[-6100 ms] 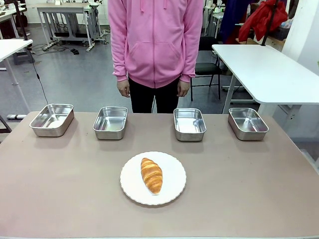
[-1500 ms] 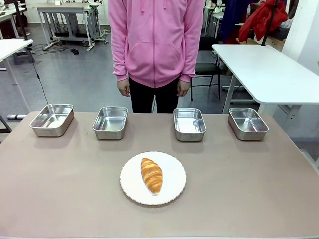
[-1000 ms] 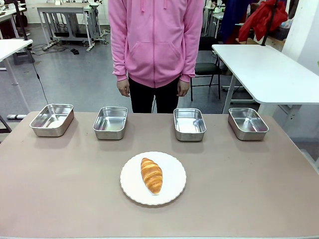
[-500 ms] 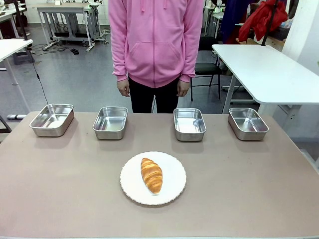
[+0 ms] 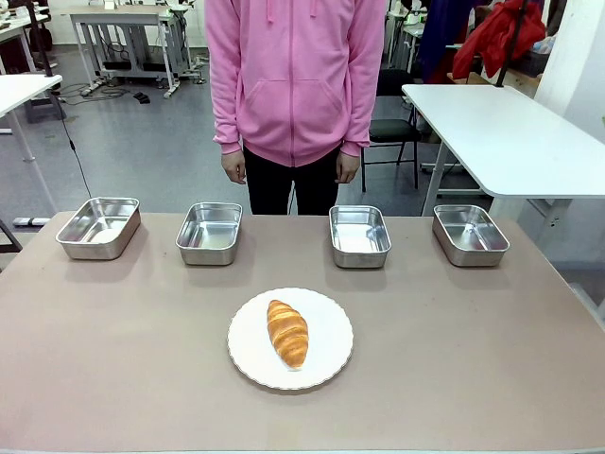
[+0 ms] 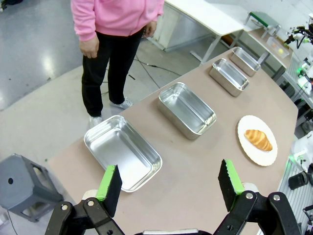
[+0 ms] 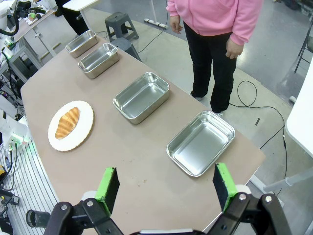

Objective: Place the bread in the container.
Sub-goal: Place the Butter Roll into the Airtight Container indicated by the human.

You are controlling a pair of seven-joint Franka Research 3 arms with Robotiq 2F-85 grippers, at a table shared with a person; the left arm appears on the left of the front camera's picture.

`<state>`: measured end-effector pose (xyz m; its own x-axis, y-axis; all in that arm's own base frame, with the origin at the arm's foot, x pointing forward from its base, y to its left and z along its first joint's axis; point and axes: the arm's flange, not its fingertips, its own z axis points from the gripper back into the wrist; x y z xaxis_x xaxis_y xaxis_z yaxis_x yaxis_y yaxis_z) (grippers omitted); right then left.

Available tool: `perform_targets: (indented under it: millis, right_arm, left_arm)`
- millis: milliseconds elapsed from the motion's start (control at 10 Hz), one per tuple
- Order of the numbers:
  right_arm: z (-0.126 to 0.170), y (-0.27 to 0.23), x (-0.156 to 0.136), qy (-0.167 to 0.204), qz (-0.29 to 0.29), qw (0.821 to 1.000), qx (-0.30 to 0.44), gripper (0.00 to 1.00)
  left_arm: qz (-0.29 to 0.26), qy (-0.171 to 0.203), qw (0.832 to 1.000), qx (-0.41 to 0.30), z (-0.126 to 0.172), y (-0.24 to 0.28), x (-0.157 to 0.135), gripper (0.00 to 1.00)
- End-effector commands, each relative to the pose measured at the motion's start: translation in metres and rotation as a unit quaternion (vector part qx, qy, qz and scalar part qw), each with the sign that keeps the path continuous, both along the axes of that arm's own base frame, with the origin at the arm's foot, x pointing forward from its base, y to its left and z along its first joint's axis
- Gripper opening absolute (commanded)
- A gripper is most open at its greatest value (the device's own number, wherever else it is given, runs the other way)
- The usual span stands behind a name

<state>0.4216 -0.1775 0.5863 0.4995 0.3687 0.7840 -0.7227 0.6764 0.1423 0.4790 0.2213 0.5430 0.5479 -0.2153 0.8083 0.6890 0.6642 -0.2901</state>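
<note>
Over the table [image 6: 195, 161], left tool [image 6: 168, 183] agape, right tool [image 7: 165, 186] agape

In the front view the person [image 5: 295, 85] at 12 o'clock is cut off at the shoulders by the top edge. The far rim of the table [image 5: 473, 378] hides the lower legs. The table itself runs out of the picture at 4, 6 and 8 o'clock. I cannot tell which of the four like pans [image 5: 209, 233] is the one meant. The underside of the bread [image 5: 287, 332] is hidden against the plate [image 5: 326, 364]. In the wrist views the left gripper [image 6: 169, 181] and the right gripper [image 7: 165, 186] are cut off at 6 o'clock below the finger links. There the person is cut off at 12 o'clock, below the chest.
</note>
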Motion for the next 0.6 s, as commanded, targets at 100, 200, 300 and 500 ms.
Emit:
perform_targets:
  millis: [100, 200, 300, 500]
  right_arm:
    - [0.0017, 0.0016, -0.0002, -0.003, 0.002, 1.000, 0.001, 1.00]
    - [0.0017, 0.0016, -0.0002, -0.003, 0.002, 1.000, 0.001, 1.00]
    - [0.0017, 0.0016, -0.0002, -0.003, 0.002, 1.000, 0.001, 1.00]
    - [0.0017, 0.0016, -0.0002, -0.003, 0.002, 1.000, 0.001, 1.00]
  left_arm:
    - [-0.004, -0.006, 1.000, -0.005, 0.0014, 0.0003, -0.0012, 1.00]
    - [-0.004, -0.006, 1.000, -0.005, 0.0014, 0.0003, -0.0012, 1.00]
    - [-0.004, -0.006, 1.000, -0.005, 0.0014, 0.0003, -0.0012, 1.00]
    - [-0.004, -0.006, 1.000, -0.005, 0.0014, 0.0003, -0.0012, 1.00]
